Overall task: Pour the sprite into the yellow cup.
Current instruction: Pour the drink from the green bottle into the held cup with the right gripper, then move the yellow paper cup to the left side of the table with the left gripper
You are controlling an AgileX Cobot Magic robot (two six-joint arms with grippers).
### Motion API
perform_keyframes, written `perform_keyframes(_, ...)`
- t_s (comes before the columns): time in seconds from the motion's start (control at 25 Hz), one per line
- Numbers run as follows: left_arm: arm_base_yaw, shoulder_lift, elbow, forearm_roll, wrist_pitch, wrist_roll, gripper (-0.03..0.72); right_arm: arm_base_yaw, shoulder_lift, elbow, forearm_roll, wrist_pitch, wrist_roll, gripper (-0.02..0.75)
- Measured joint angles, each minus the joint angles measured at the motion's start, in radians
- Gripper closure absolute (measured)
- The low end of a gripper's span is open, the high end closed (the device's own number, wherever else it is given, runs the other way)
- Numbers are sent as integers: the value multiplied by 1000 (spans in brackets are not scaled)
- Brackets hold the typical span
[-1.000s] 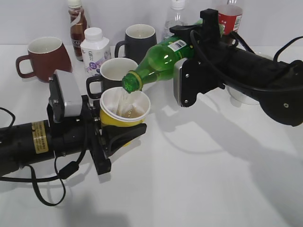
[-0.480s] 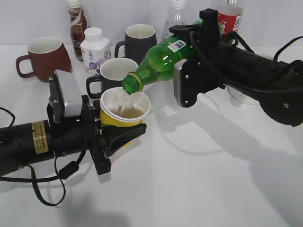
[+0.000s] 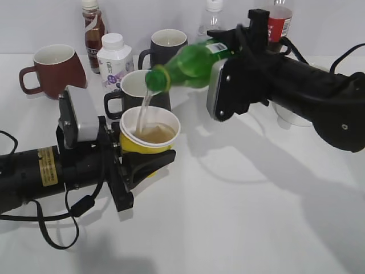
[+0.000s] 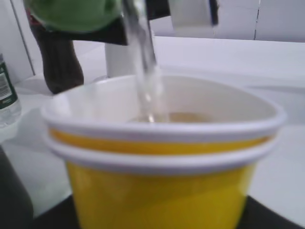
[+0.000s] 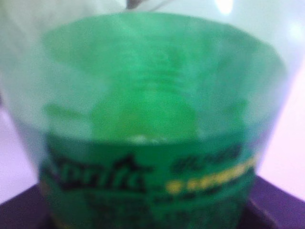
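Note:
My right gripper (image 3: 236, 48) is shut on the sprite (image 3: 188, 64), a green bottle held nearly level with its open mouth pointing left. A thin clear stream falls from the mouth into the yellow cup (image 3: 149, 137). My left gripper (image 3: 145, 157) is shut on the yellow cup and holds it upright just above the table. The cup holds some liquid. In the left wrist view the yellow cup (image 4: 157, 191) fills the frame with the stream (image 4: 143, 62) entering it. In the right wrist view the sprite (image 5: 147, 133) fills the frame, and the jaws show dark at the bottom corners.
Behind the cup stands a dark mug (image 3: 134, 91), with another dark mug (image 3: 165, 47) further back. A brown-red mug (image 3: 52, 69), a small white bottle (image 3: 114, 60) and a brown drink bottle (image 3: 93, 28) stand at the back left. A red-labelled bottle (image 3: 278, 23) stands behind the right arm.
The sprite bottle has risen and tipped back toward level, so its mouth now sits higher above the cup. The stream has thinned. The cup has stayed put and holds more liquid.

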Motion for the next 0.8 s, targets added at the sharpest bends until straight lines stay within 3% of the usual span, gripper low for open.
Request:
perform_keyframes(0.4,0,-76,2,-82,4,0,351,0,-1,0,6,46,544,290)
perform_keyframes(0.6,0,-123,32,-205,3,1,352,0,-1,0,5,46,886,290)
perform_keyframes(0.8,5,-162,73,-358,4,53,352,0,-1,0,6,34,1037,290)
